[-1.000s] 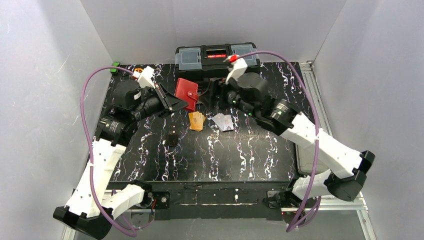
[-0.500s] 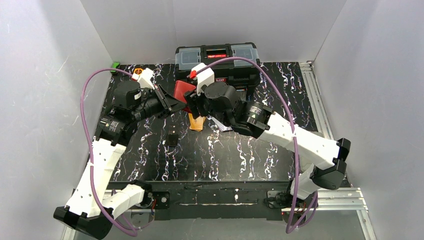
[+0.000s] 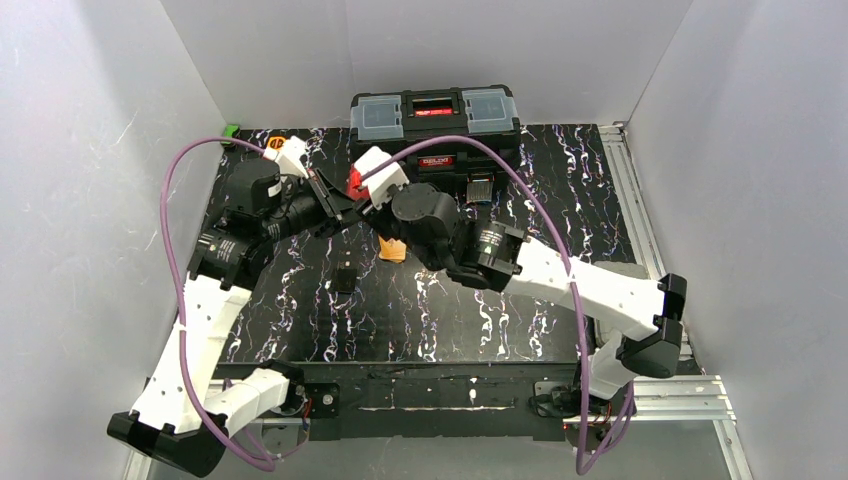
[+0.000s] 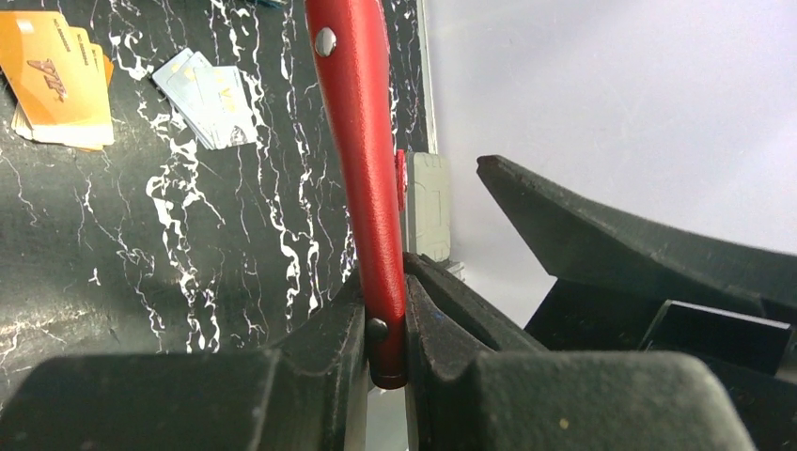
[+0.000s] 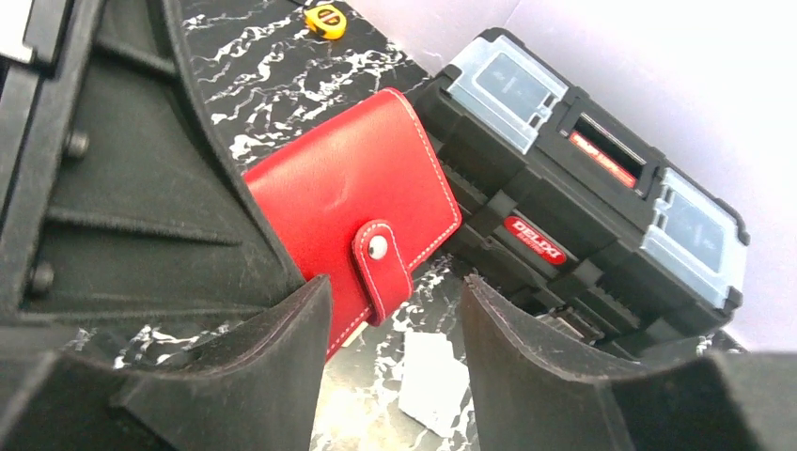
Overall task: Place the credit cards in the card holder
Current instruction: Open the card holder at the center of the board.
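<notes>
The red card holder (image 4: 362, 160) is held upright above the table, its lower edge pinched in my left gripper (image 4: 385, 282), which is shut on it. From the right wrist, the card holder (image 5: 338, 193) shows its snap tab (image 5: 383, 268) with the pale stud. My right gripper (image 5: 396, 287) stands open just in front of that tab, touching nothing. The orange credit cards (image 4: 56, 80) and whitish credit cards (image 4: 211, 89) lie fanned on the table. From above, only a corner of the orange cards (image 3: 393, 250) shows; my right arm hides the whitish ones.
A big black toolbox (image 3: 435, 112) stands at the back, close behind the card holder. A yellow tape measure (image 5: 324, 16) lies at the back left. A small black object (image 3: 345, 278) lies on the table in front of the left gripper.
My right arm has swung left across the table to the card holder, and its jaws have narrowed. The left arm and the card holder have stayed put.
</notes>
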Controlling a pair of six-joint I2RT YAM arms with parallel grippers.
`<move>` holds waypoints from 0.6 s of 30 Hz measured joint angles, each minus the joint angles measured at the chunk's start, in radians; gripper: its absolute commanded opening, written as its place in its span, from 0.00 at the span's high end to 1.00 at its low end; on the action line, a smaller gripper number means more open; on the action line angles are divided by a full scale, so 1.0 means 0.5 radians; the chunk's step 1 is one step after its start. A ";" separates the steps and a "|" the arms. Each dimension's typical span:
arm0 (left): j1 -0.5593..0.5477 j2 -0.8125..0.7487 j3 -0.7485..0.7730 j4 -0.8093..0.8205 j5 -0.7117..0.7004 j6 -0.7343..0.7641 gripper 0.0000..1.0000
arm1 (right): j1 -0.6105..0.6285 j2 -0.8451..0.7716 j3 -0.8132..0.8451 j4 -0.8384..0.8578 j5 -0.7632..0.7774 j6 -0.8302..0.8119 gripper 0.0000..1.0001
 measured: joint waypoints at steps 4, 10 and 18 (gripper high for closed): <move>0.000 0.021 0.024 -0.056 0.002 -0.018 1.00 | 0.056 -0.084 -0.225 0.220 0.095 -0.210 0.40; 0.015 0.063 0.115 -0.121 -0.002 -0.044 1.00 | 0.130 -0.107 -0.374 0.531 0.222 -0.588 0.40; 0.027 0.063 0.157 -0.122 -0.013 -0.059 1.00 | 0.171 -0.101 -0.466 0.826 0.298 -0.941 0.42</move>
